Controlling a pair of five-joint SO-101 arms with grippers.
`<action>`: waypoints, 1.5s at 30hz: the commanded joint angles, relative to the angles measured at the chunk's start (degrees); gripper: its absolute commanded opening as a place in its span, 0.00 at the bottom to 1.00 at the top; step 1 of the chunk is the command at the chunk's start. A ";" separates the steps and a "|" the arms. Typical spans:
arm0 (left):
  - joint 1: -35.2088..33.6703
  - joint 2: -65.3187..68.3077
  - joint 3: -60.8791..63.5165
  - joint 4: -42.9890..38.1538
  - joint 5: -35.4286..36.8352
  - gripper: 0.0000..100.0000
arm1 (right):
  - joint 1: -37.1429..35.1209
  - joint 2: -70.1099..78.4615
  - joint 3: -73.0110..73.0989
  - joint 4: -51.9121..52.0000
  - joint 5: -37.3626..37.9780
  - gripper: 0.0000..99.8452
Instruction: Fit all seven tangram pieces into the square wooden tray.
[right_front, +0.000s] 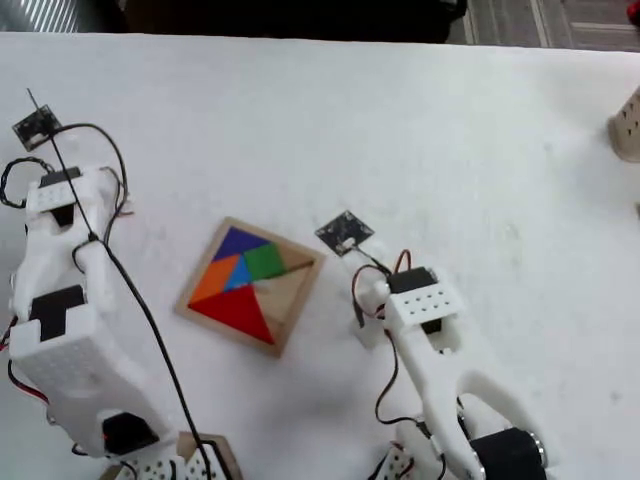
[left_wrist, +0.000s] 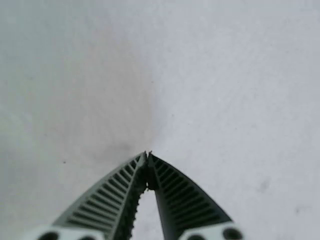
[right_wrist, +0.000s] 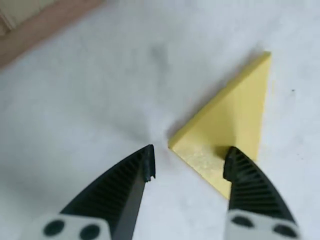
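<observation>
Triangle (right_wrist: 235, 120), yellow and flat-faced, is lying on the white table (right_front: 450, 130), near the wooden tray (right_front: 310, 268) where red, orange, blue, purple and green pieces (right_front: 232, 310) are sitting beside bare wood. Your right gripper (right_wrist: 191, 162) is straddling its corner, jaws spread, one finger (right_wrist: 250, 185) overlapping its edge. Your left gripper (left_wrist: 148, 156) is hovering over bare table, fingertips pressed together.

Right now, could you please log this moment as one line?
left gripper shut, over bare table | right gripper open at yellow triangle | tray partly filled

White tabletop (right_front: 480, 150) bright, evenly lit; shadows soft and faint; room (right_front: 300, 15) beyond its far edge dark.
</observation>
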 joint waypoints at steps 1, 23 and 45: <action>0.04 -0.31 -3.25 -0.97 0.44 0.02 | 0.22 0.31 -1.23 -0.84 2.81 0.30; -0.04 -0.31 -3.16 -0.79 0.44 0.02 | 0.31 2.51 -1.49 -3.38 12.22 0.27; -0.04 -0.31 -3.16 0.00 -2.29 0.02 | 9.71 15.60 -13.10 -0.40 12.13 0.22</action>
